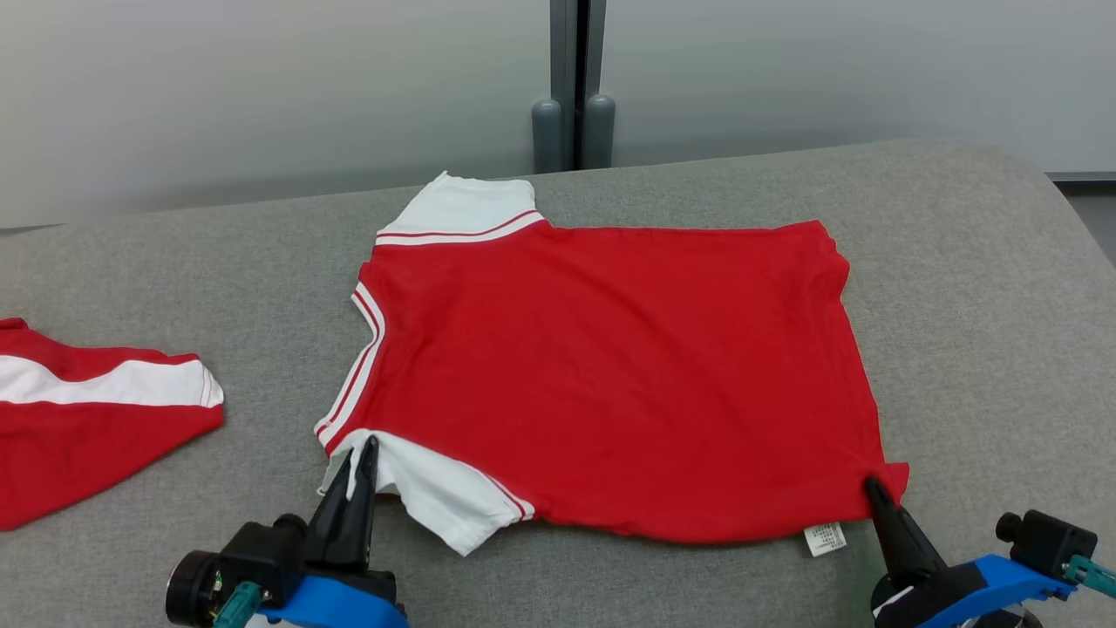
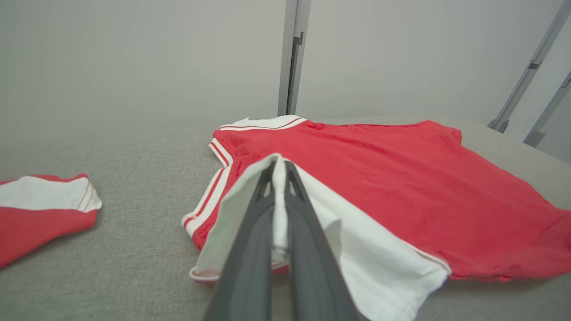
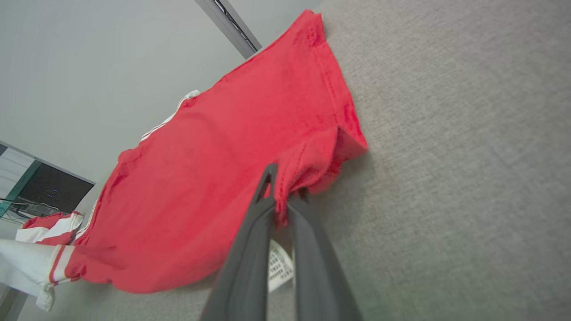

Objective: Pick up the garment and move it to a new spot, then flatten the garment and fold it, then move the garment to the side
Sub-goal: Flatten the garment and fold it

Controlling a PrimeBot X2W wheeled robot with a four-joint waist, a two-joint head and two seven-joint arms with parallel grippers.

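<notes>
Red garment [image 1: 610,375] flat, neck pointing left, hem right

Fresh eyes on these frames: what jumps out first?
A red shirt lies spread flat across the grey surface. The left pincer is shut on its near white sleeve, the right pincer on its near hem corner. A second red-and-white garment lies at far left.

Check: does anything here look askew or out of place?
Little stands out. The red shirt lies mostly flat; its white care label pokes out under the near edge, beside the right gripper, and the near sleeve is pinched up in the left gripper.
</notes>
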